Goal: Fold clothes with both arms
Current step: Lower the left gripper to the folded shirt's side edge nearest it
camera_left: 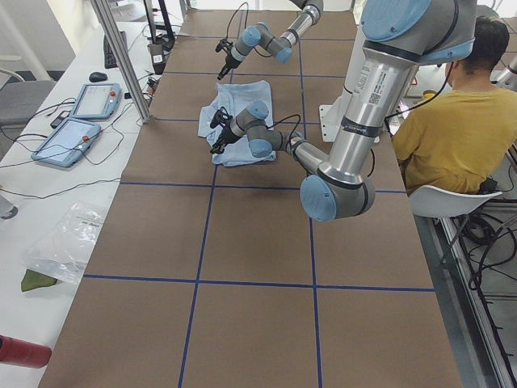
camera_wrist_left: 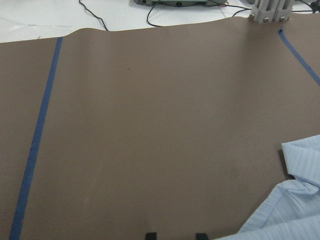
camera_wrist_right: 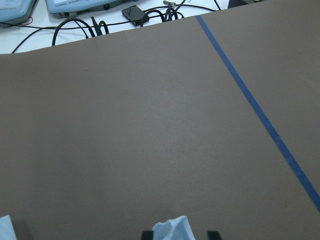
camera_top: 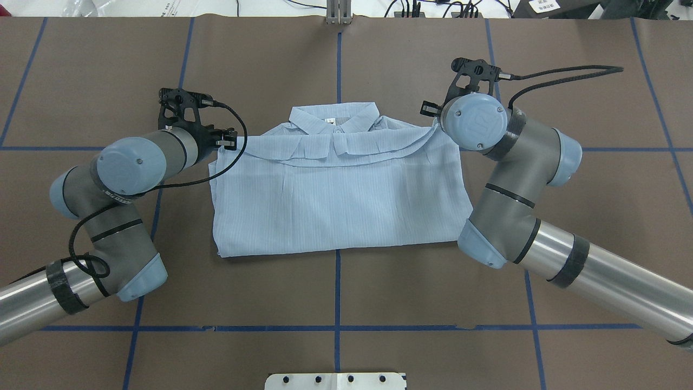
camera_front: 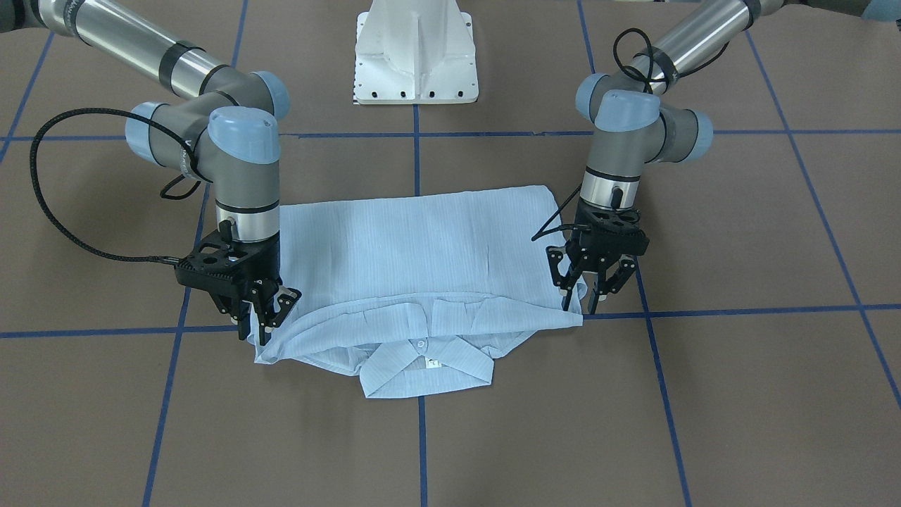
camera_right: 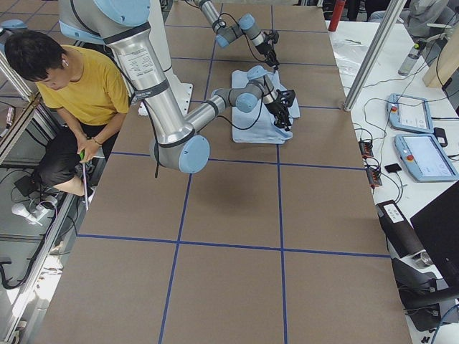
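Nearest, collar [camera_front: 422, 370] of shirt [camera_front: 422, 253], flat on desk [camera_front: 633, 422] centre, body folded behind. At shoulder corners, just after letting go: left tool [camera_front: 578, 308] released, just beside cloth; right tool [camera_front: 259, 336] released, straddling a cloth tuft [camera_wrist_right: 170, 227].

One shirt [camera_front: 422, 253] lies on one table [camera_front: 739, 394]. There are two arms, left arm [camera_front: 619, 141] and right arm [camera_front: 243, 162], and two grippers, left gripper [camera_front: 588, 289] and right gripper [camera_front: 266, 310]. One person [camera_left: 460, 129] and two tablets [camera_left: 95, 101] [camera_left: 69, 139] are at the sides.

Counter [camera_top: 379, 303]: brown, blue tape grid [camera_top: 338, 281]. Beside counter: white side counter [camera_left: 40, 210], two pendants [camera_left: 95, 101], cables, seated person [camera_left: 456, 137].
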`<control>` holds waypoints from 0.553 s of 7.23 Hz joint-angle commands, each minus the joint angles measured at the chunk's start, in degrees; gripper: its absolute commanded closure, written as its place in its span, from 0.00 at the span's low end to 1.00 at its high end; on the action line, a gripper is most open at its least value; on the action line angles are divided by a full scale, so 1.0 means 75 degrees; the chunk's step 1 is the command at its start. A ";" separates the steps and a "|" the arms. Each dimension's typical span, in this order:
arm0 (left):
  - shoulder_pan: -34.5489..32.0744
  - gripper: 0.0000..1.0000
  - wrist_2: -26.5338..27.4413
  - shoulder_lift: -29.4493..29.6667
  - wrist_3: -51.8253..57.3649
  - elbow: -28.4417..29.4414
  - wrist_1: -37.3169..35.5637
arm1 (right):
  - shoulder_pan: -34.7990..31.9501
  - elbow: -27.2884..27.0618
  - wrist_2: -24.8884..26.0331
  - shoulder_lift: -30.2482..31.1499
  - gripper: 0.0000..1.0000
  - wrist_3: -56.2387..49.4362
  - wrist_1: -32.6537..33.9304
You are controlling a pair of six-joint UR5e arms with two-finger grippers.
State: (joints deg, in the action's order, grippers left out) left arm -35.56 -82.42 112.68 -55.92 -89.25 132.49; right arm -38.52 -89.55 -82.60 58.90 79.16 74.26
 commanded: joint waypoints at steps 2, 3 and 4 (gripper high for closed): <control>0.0135 0.00 -0.0859 -0.1132 -0.0309 -0.1244 0.0193 | -0.0172 -0.0259 -0.0518 0.0104 0.00 -0.0254 -0.0010; 0.0600 0.00 -0.0824 -0.1508 -0.0847 -0.1597 0.0228 | -0.0172 -0.0282 -0.0518 0.0104 0.00 -0.0254 -0.0010; 0.1150 0.00 -0.0754 -0.1860 -0.1142 -0.1902 0.0229 | -0.0172 -0.0283 -0.0518 0.0104 0.00 -0.0254 -0.0010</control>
State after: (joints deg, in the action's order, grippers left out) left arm -31.32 -88.43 102.22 -61.18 -100.31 134.10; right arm -39.79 -91.57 -86.44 59.65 77.29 74.18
